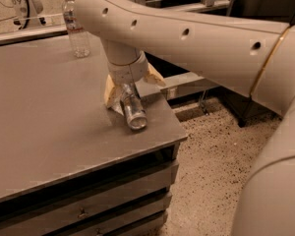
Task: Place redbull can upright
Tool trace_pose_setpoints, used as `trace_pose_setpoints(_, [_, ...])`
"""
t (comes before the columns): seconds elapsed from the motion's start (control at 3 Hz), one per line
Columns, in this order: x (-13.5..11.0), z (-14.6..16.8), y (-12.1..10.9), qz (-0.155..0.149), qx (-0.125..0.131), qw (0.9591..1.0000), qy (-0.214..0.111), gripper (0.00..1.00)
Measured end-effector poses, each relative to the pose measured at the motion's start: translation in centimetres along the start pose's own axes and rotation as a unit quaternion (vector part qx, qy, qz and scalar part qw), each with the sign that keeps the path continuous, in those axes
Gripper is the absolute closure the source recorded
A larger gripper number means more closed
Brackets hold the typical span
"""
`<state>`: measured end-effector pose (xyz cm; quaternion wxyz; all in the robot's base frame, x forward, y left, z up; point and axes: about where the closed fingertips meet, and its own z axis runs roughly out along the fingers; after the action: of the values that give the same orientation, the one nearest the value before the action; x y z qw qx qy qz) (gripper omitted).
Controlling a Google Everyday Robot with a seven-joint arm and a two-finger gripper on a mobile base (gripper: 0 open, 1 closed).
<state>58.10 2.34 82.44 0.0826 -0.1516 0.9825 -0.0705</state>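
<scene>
The redbull can (133, 110) is silver and lies tilted on its side near the table's right front corner, with its shiny round end facing the camera. My gripper (131, 90) comes down from above and is open around the can's upper part, with cream fingers (110, 91) on either side. The can's lower end is at or just above the grey table top (49, 117). The big cream arm (196, 38) spans the upper view and hides the can's far end.
A clear plastic water bottle (76, 26) with a white cap stands upright at the table's back edge. The table's right edge (174, 119) is close to the can, with drawers (113, 200) below and speckled floor (211, 166) to the right.
</scene>
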Motion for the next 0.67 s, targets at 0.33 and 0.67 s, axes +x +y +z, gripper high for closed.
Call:
trace_pose_setpoints(0.33, [-0.4,-1.4,-0.7,0.030,-0.039,0.9987,-0.013,0.24])
trace_pose_setpoints(0.67, [-0.5,-3.0,-1.0,0.047,-0.075,0.9957,-0.027,0.46])
